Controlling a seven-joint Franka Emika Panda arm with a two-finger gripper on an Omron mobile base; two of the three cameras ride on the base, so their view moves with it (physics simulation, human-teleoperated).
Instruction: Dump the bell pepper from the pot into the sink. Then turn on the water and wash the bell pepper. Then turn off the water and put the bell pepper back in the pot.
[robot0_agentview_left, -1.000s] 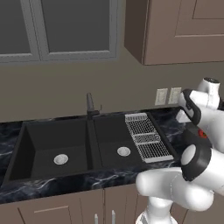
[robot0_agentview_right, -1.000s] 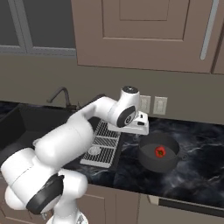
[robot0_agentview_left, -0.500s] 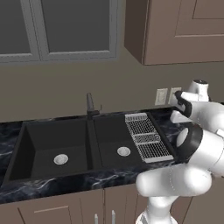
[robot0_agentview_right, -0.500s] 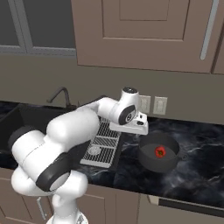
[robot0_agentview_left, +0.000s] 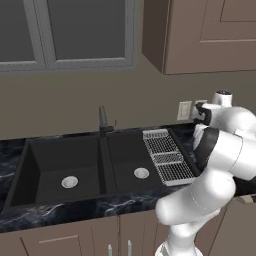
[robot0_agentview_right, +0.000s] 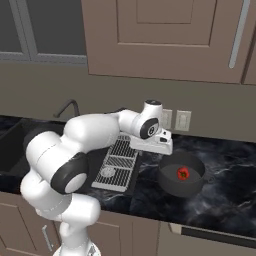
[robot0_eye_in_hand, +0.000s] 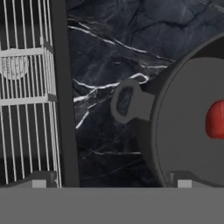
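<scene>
Two jaws (robot0_eye_in_hand: 109, 181) are standing wide apart and gripping nothing, hanging above the marbled dark desk (robot0_eye_in_hand: 131, 39) with the pot's loop handle (robot0_eye_in_hand: 127, 103) lying between them. The pot (robot0_agentview_right: 182, 174) is sitting on the desk just right of the silver wire rack (robot0_agentview_right: 117, 162), and the bell pepper (robot0_agentview_right: 183, 173) is resting inside it, red against the grey floor. The black double-basin sink (robot0_agentview_left: 85, 167) is lying dry, its faucet (robot0_agentview_left: 103, 120) untouched. Judging by this, nothing is done yet: dumping, washing and returning the pepper are all waiting, and grasping the handle is looking like the step in hand.
</scene>
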